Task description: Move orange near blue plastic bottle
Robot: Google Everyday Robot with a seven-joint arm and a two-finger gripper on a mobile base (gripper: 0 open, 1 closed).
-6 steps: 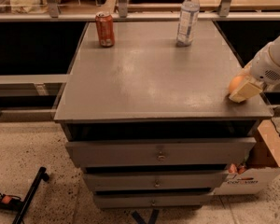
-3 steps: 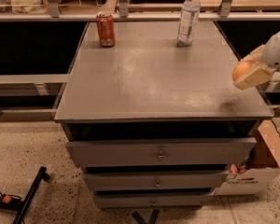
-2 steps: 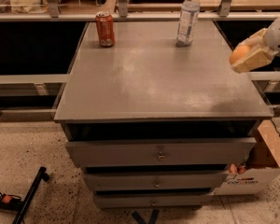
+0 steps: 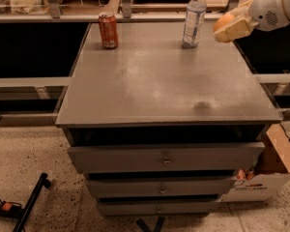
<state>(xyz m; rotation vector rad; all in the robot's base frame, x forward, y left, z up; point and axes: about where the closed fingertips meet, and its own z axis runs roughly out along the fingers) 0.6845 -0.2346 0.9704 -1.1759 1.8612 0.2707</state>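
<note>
— Orange [image 4: 223, 20]: location and status, please.

— Reporting from the near edge back. The drawers [image 4: 165, 158] below the tabletop [image 4: 154, 86] are not involved. At the far left of the tabletop stands a red soda can [image 4: 108, 30], upright and well apart from the work. Right of centre at the far edge stands the blue plastic bottle [image 4: 194, 17], upright, cap on. Just to its right, the tool [image 4: 233, 28] is clenched on the orange and holds it off the surface, over the far right corner by my reading.

— Which step is in hand?

— Carry, late stage. The fruit is grasped and airborne, near the bottle but not touching it. Placement is not yet done.

— What does the next move call for?

— In my judgement, a descent to the tabletop in the space right of the bottle, kept inboard of the right edge, then a release. Two risks noted. The fruit is round and may roll once let go, and that corner leaves little margin before the drop. The bottle is tall and looks light, so a nudge from the tool or the arm [image 4: 280, 6] could tip it. I recommend setting the fruit fully down before opening, then withdrawing upward and away from the bottle.
</note>
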